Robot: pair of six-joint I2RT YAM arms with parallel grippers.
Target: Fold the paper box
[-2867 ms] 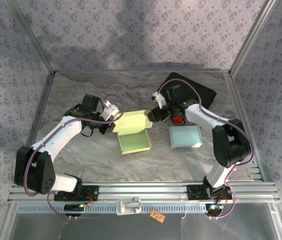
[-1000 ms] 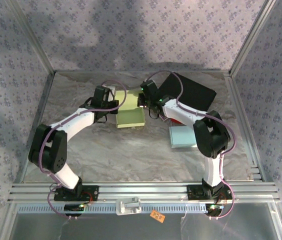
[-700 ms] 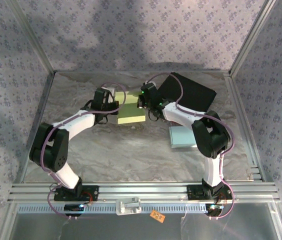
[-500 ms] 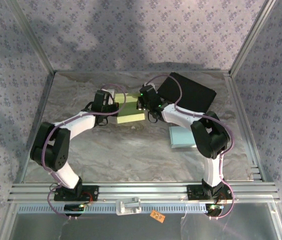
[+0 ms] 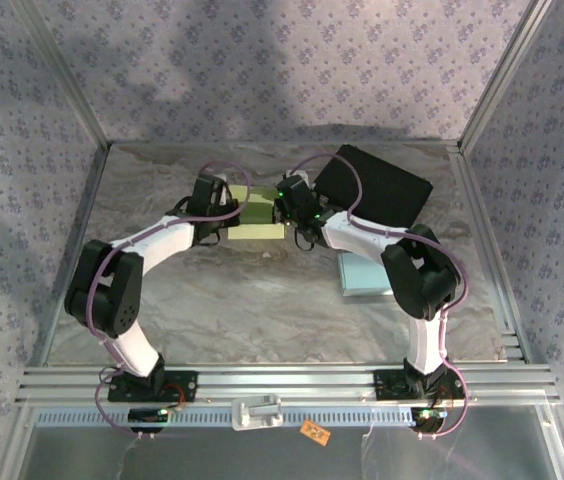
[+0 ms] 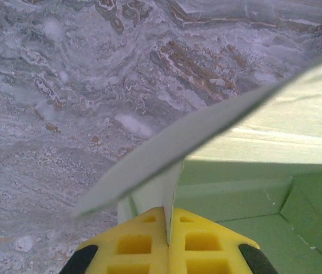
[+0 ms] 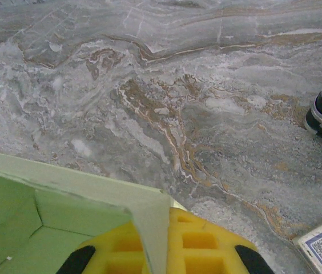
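Green paper box is pinched at opposite walls by outstretched left gripper and right gripper.

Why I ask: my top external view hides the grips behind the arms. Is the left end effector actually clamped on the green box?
Observer: Yes. On the left wrist view, the left end effector pinches a thin wall of the green box between its yellow pads.
Operator: And the right?
Observer: The right end effector is shut on a corner wall.
Operator: Anything inside?
Observer: The interior parts both wrist views show look empty.
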